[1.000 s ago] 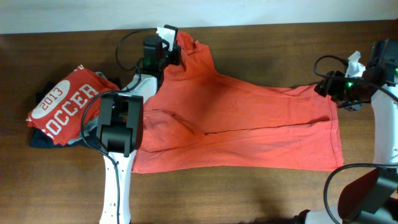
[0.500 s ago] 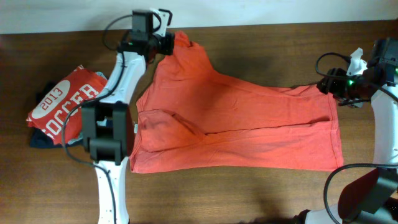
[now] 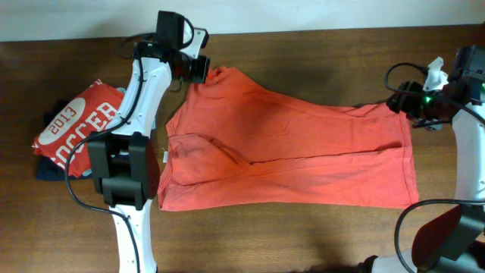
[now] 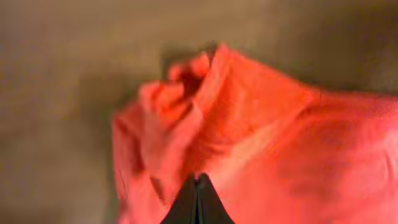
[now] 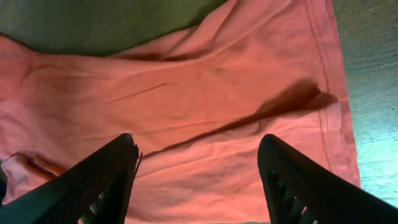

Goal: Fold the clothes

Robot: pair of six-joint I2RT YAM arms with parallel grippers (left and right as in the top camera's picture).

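The orange-red T-shirt (image 3: 303,152) lies spread across the middle of the brown bench (image 3: 303,239), plain side up. Its stitched hem is toward the right end and its narrower upper part toward the left. 1 long crease runs along its length, roughly level with the middle, and a rumpled flap sits on the left portion near the left arm's base. The cloth tapers up to a bunched corner at the far left edge.

The left pincer (image 3: 201,68) is at that corner, near the back edge of the bench. In the left wrist view its 2 fingers are pressed together, and gathered folds of orange cloth rise just ahead of them. That view is blurred, but the tips seem to be shut on nothing, above the fabric.

The right pincer (image 5: 199,143) hangs over the shirt's far right corner. Its 2 dark fingers stand well apart with nothing between them, and smooth cloth and the hem show below. A diagonal wrinkle casts a shadow there.

At the left end of the bench, apart from the T-shirt, a red shirt (image 3: 79,125) printed with "2013 SOCCER" in white rests on a dark navy garment (image 3: 47,171).
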